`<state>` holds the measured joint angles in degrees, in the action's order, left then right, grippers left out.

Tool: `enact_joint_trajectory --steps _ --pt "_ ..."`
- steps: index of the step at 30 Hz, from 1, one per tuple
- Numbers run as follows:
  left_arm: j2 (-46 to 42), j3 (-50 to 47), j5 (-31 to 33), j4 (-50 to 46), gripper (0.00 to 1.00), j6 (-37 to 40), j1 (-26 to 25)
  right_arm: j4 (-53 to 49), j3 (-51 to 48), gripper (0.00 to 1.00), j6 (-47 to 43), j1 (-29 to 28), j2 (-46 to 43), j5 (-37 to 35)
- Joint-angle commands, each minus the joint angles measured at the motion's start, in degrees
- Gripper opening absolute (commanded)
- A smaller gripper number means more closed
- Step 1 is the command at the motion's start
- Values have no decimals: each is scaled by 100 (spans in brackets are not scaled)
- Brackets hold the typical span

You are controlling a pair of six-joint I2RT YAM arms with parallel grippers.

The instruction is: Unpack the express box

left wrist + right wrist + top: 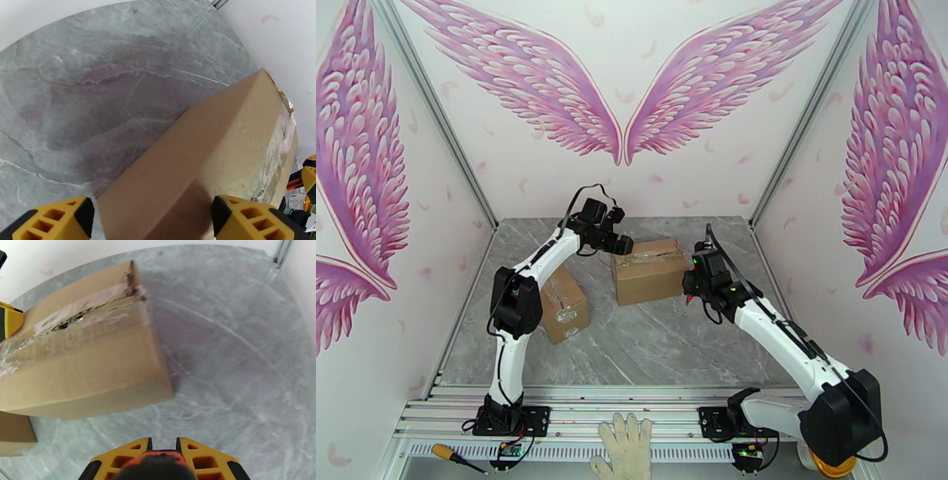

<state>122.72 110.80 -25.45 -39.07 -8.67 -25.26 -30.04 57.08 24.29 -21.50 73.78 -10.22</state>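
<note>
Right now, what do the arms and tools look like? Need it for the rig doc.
The left arm and right arm both have white links, black joint housings and loose black cables. The left tool and right tool have yellow fingers with triangular cut-outs and black inner pads. Small green lights glow at the right wrist.

My table (pixel 656 347) is a grey marbled slab. Two cardboard boxes sit on it: the taped express box (pixel 649 272) mid-table toward the back, and a smaller box (pixel 566 304) to its left, apart from it. On the rail (pixel 577 412) at the near edge lie a white glove (pixel 626 446) and a screwdriver (pixel 457 456).
</note>
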Motion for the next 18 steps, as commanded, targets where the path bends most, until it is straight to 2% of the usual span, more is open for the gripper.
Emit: enact_joint_trajectory --steps 1,6,10,15,18 --pt "-694 -738 -490 259 82 -149 -41 685 337 0 340 -38 459 240" --pt "-1449 -1797 -756 636 80 -322 -56 641 1152 0 -80 -28 1287 -141" --pt "-1908 -2528 -1136 971 80 -487 -214 824 1783 0 -436 -26 1838 132" --pt "-2002 -2782 -1385 911 80 -458 -609 766 2608 0 -793 -21 2496 426" --pt "-1930 -2802 -1500 1026 80 -606 -814 733 2958 0 -870 -21 2838 849"
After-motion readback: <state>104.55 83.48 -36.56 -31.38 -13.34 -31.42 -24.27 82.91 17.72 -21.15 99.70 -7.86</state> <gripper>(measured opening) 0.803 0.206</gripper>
